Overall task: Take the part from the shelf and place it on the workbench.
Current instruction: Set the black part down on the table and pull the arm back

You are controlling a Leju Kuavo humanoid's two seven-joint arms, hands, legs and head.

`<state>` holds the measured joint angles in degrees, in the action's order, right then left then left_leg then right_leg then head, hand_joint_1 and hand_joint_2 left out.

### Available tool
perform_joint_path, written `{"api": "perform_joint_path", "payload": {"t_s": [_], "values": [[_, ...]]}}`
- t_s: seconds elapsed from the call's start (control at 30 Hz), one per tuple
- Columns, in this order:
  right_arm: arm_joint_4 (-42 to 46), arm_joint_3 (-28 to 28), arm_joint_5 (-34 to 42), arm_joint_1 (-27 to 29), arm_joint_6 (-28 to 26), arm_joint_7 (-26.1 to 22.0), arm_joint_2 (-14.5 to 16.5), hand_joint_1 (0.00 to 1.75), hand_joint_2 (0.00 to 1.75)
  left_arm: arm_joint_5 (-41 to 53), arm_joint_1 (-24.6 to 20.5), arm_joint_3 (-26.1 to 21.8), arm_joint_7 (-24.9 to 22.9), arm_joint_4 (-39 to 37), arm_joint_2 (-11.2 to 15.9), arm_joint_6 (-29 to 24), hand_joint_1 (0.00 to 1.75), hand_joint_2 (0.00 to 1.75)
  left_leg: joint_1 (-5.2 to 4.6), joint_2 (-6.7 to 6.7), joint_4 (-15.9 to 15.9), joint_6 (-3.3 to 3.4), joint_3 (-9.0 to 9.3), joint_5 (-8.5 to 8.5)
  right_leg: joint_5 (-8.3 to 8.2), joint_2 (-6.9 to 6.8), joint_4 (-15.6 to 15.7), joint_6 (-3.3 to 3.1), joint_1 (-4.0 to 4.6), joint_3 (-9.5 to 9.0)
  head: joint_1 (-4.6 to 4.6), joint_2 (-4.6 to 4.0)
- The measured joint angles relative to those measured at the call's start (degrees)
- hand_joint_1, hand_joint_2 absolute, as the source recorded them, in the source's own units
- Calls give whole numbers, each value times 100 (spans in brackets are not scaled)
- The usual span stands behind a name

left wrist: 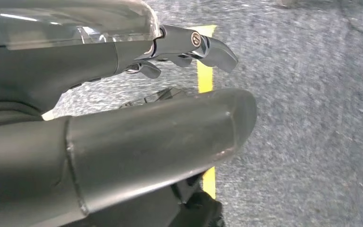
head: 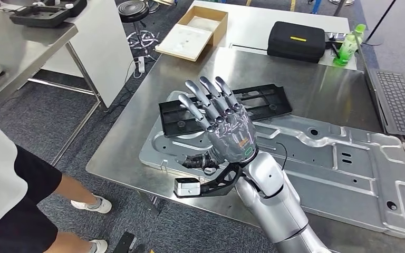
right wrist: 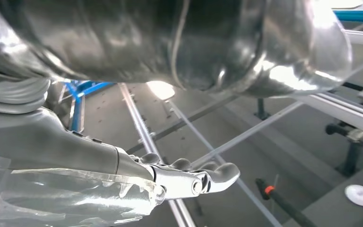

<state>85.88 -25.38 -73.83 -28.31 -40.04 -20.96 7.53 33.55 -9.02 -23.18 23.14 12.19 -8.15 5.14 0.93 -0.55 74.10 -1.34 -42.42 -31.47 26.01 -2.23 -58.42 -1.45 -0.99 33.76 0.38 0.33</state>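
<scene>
The head view looks down on a steel workbench point(head: 316, 89) where the right hand point(head: 222, 124) is raised above the metal, back toward the camera, fingers point(head: 206, 92) straight, spread and holding nothing, with the silver forearm coming in from below. Under and beyond that hand lies the part point(head: 271, 105), a flat black plate with slots, resting partly on the bench and partly on a large grey stamped panel point(head: 348, 168) that covers much of the near side. The same view takes in a black case point(head: 296, 41), a green bottle point(head: 348, 47), a laptop point(head: 398, 100) at the far right edge, an open cardboard box point(head: 195, 32), a second table point(head: 16, 47) on the left with a dark tray point(head: 45, 13), a stool point(head: 134, 13), and a person point(head: 10, 195) in a white top and dark shorts standing on grey carpet. The right wrist view instead looks upward past the right hand point(right wrist: 170, 182), its fingers extended and apart, toward ceiling rails and blue beams. The left wrist view points at grey carpet crossed by a yellow line point(left wrist: 205, 80), with the left hand point(left wrist: 170, 52) hanging; its fingers are open with nothing between them.
</scene>
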Motion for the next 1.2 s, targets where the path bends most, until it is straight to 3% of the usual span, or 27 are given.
{"api": "perform_joint_path", "payload": {"t_s": [0.03,0.1,0.17,0.2,0.3,0.37,0.43,0.5,0.53,0.57,0.6,0.67,0.73,0.8,0.87,0.93,1.0,1.03,1.07,1.13,1.2], "values": [[0,0,10,-2,0,1,0,0,0,-6,11,-16,-9,0,0,5,0,0,18,26,-80,-19,43,107,12,-66,-8,10,-4,-1,-1,0],[6,0,47,-20,0,3,-1,0,0,-22,19,-58,-16,0,0,10,0,0,35,173,-788,-32,401,479,49,-194,-38,51,-14,-15,-1,0],[23,0,80,-54,0,10,-3,0,0,-33,5,-98,-16,1,-2,19,0,0,-11,378,-1409,16,709,672,87,-301,-67,114,8,-29,1,0],[30,0,92,-75,0,15,-3,0,0,-36,1,-112,-15,1,-3,19,0,0,-36,422,-1519,58,753,674,98,-350,-69,146,27,-40,3,0],[31,-1,151,-172,0,42,-4,0,0,-34,23,-132,-19,-1,-9,-9,0,0,-46,258,-1555,190,748,693,134,-457,-71,239,35,-77,5,0],[27,-12,188,-268,0,79,-10,0,0,-41,32,-147,-38,-2,-20,-27,0,0,-24,145,-1591,266,754,728,338,-230,-338,287,4,20,7,0],[13,-37,201,-327,0,131,-33,0,0,-66,27,-172,-82,-2,-36,-32,0,0,-23,23,-1601,315,743,747,703,83,-1020,299,-7,329,7,0],[-19,-88,215,-337,0,182,-64,0,0,-108,42,-212,-134,-2,-49,-32,0,0,-36,-128,-1593,333,733,753,883,186,-1601,288,7,627,6,0],[-33,-122,227,-339,0,202,-74,0,0,-130,60,-236,-153,-2,-51,-32,0,0,-43,-208,-1586,336,732,754,813,205,-1624,273,15,658,6,0],[-43,-152,239,-346,0,214,-79,0,0,-143,77,-257,-167,-2,-53,-32,0,0,-49,-290,-1579,335,735,754,639,232,-1425,247,22,581,6,0],[-47,-178,250,-358,0,221,-80,0,0,-151,90,-272,-174,-2,-56,-32,0,0,-51,-369,-1573,335,736,754,408,318,-1061,211,27,425,6,0],[-50,-210,263,-387,0,223,-81,0,0,-155,97,-291,-184,-3,-75,-33,0,0,-56,-517,-1553,311,708,758,100,632,-357,137,19,133,4,0],[-52,-240,286,-402,0,223,-85,0,0,-154,102,-310,-195,-5,-89,-49,0,0,-25,-648,-1550,246,657,776,60,792,-95,107,32,39,4,0],[-52,-283,313,-419,0,222,-86,0,0,-157,137,-337,-205,-5,-78,-88,0,0,-2,-741,-1558,171,629,789,42,656,-32,93,31,-2,6,0],[-50,-320,343,-436,0,218,-78,0,0,-167,172,-371,-201,-6,-62,-122,0,0,-29,-521,-1344,110,532,651,19,486,49,38,-10,-73,-25,0],[-48,-328,366,-437,0,206,-74,0,0,-172,164,-403,-189,-6,-55,-153,0,0,-25,-159,-702,52,229,307,24,301,86,-5,-17,-116,-58,0],[-48,-329,372,-429,0,190,-74,0,0,-165,153,-421,-183,-6,-55,-189,0,0,12,-12,-69,-5,-85,70,44,116,84,-3,-10,-126,-61,0],[-48,-329,372,-424,0,185,-74,0,0,-161,156,-426,-182,-6,-54,-201,0,0,27,18,-4,-26,-113,98,56,32,81,6,-12,-132,-61,0],[-47,-330,372,-423,0,184,-74,0,0,-157,158,-430,-179,-6,-50,-209,0,0,38,49,-176,-41,-14,232,72,-44,76,20,-15,-142,-62,0],[-34,-330,371,-423,0,182,-74,0,0,-146,147,-437,-173,-6,-42,-221,0,0,37,234,-946,-39,407,583,119,-174,51,68,-15,-173,-62,0],[-8,-331,371,-430,0,178,-74,0,0,-125,116,-442,-160,-5,-37,-234,0,0,-3,400,-1484,35,690,734,169,-272,15,131,20,-190,-58,0]]}}
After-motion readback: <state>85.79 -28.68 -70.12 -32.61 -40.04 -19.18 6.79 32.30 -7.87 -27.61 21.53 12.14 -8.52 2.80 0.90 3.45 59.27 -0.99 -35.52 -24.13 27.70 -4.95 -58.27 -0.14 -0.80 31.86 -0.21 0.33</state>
